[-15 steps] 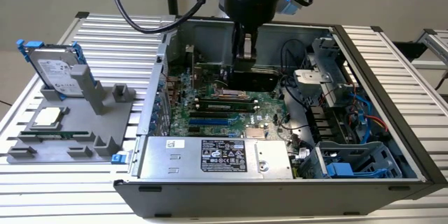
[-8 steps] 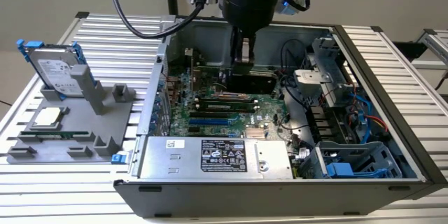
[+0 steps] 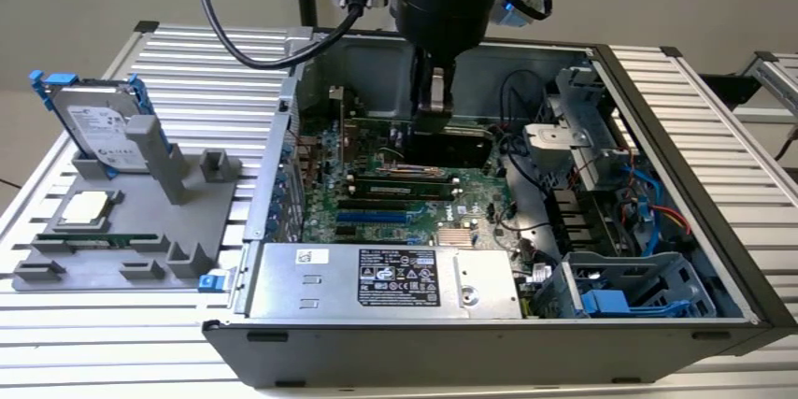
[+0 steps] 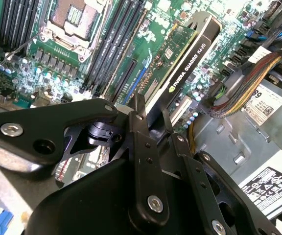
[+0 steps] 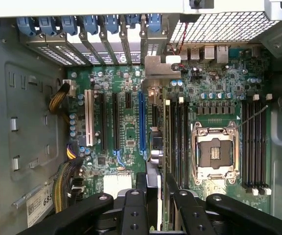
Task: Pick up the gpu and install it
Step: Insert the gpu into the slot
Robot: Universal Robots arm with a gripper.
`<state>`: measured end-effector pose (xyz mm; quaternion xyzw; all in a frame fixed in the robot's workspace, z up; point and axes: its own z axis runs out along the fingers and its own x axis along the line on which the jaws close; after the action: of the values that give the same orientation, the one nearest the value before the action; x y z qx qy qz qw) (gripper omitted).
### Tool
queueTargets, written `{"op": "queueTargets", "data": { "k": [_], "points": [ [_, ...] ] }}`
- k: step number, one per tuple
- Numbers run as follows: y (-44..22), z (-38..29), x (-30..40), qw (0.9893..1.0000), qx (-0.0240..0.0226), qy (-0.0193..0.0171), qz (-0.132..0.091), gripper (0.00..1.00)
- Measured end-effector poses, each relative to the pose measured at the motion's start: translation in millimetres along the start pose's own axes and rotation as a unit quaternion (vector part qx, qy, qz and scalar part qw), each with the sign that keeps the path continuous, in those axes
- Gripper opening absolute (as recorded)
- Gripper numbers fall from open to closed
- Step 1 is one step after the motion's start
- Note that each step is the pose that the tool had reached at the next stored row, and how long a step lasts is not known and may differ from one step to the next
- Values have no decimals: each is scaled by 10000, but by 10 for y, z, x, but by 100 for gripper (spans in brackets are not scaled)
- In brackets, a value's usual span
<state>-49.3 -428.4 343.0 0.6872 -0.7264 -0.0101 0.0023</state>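
A: Where's the gpu [image 4: 187, 58] now?

B: Held edge-on in the claw [image 4: 153, 120], inside the open case [image 3: 679, 119], above the motherboard [image 5: 126, 122]. In the second wrist view the fingers [image 4: 140, 132] are clamped on its upper edge, black cover to one side, green board to the other. The first wrist view has the card seen end-on, hanging over the run of long slots [image 5: 115, 120], its silver bracket [image 5: 160, 66] toward the rear vents.

A: How would you expect it to handle?

B: Light and stiff, I'd judge, but delicate. The board face carries small parts, and the contact edge underneath shouldn't be scraped. The long top edge where it's pinched looks the safest hold; the cover could be slick, so a firm squeeze matters.

A: And the case, what's in it?

B: The board with an empty processor socket [image 5: 214, 152], memory slots either side, bundled cables [image 4: 244, 83], a power supply [image 3: 380, 279] at the front in the exterior view, and a drive cage [image 3: 623, 292] on that view's right.

A: Outside the case?

B: On the bench [image 3: 698, 81], a grey holder [image 3: 137, 221] keeps a hard drive [image 3: 97, 123] upright, with a processor [image 3: 81, 209] lying flat.
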Motion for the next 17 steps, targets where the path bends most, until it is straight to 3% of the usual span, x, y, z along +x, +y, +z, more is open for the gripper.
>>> {"op": "queueTargets", "data": {
  "k": [5,17],
  "points": [
    [0,10,0,10000,0,-4,0,0],
    [56,168,35,10000,0,-14,-9,0]
  ]
}}
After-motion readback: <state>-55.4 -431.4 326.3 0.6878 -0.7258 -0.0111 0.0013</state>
